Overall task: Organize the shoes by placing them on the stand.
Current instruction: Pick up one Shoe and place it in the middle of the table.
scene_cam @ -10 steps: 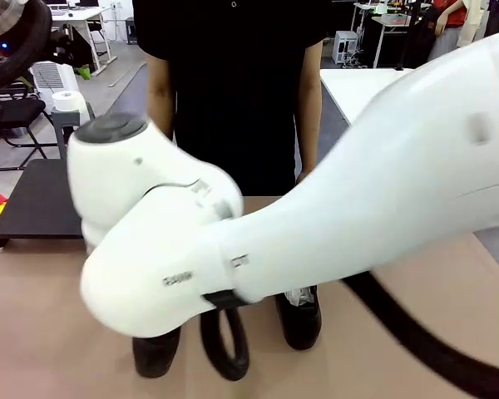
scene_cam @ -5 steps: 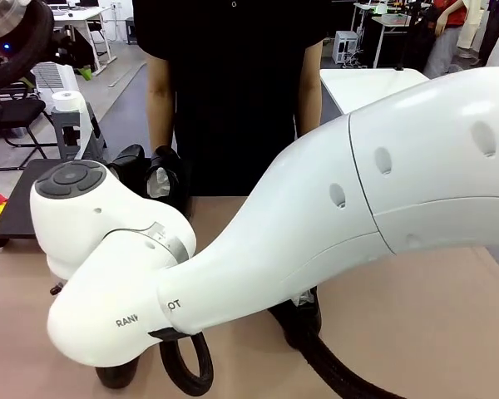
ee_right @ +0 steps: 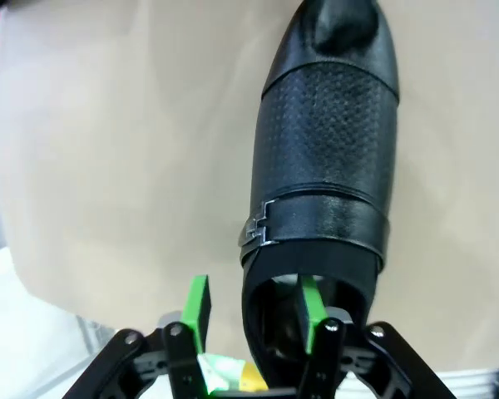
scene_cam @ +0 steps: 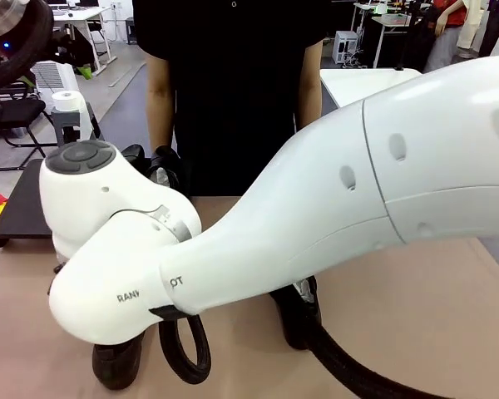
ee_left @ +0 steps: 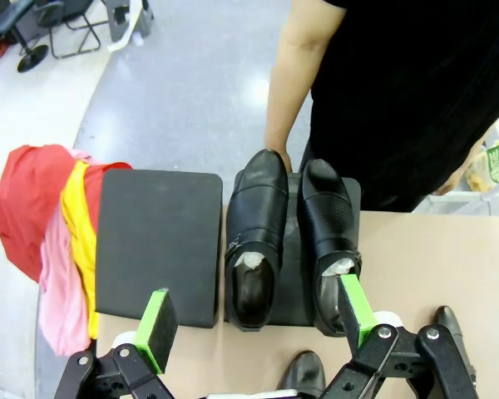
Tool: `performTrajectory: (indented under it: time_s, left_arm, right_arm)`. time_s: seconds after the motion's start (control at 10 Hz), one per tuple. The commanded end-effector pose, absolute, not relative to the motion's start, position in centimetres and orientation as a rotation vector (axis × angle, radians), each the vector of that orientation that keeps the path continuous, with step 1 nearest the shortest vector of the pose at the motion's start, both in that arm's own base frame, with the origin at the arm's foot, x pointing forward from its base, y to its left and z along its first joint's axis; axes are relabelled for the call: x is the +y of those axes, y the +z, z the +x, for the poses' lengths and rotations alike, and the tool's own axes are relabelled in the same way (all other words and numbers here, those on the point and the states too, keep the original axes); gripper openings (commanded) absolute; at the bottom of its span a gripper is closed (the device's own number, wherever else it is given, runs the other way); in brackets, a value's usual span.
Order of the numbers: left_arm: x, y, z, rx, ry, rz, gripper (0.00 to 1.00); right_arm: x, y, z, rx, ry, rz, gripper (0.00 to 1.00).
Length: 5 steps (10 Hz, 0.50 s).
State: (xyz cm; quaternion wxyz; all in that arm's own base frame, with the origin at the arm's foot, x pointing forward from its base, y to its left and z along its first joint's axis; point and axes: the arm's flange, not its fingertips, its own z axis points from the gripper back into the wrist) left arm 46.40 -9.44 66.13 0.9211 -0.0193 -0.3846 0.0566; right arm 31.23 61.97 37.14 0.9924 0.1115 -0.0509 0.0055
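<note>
Right tool (ee_right: pixel 254 293), newly agape, astride shoe (ee_right: pixel 328 150)

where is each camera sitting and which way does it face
front view: on the robot's side of the tan table, facing across at the person in a black shirt; the white right arm crosses it.
left wrist view: above, facing down on the flat matte black stand bearing two glossy black leather shoes; its open green-padded left fingers show.
right wrist view: facing down on another black buckled shoe on the table; its right fingers straddle the shoe's rim.
shared: front and left wrist views both show the stand and person.
</note>
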Motion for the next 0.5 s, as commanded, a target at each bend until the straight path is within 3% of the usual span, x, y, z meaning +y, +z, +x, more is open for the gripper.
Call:
performTrajectory:
  time_s: [0.0,0.4]
  left_arm:
    - [-9.4,66.3,46.5,-0.786,0.111,-0.036,1.00]
    - [-9.4,66.3,46.5,-0.786,0.111,-0.036,1.00]
  right_arm:
    - [59.3,39.0,30.8,-0.056,0.003,0.284,1.00]
    - [57.3,40.5,30.5,-0.014,0.020,0.342,1.00]
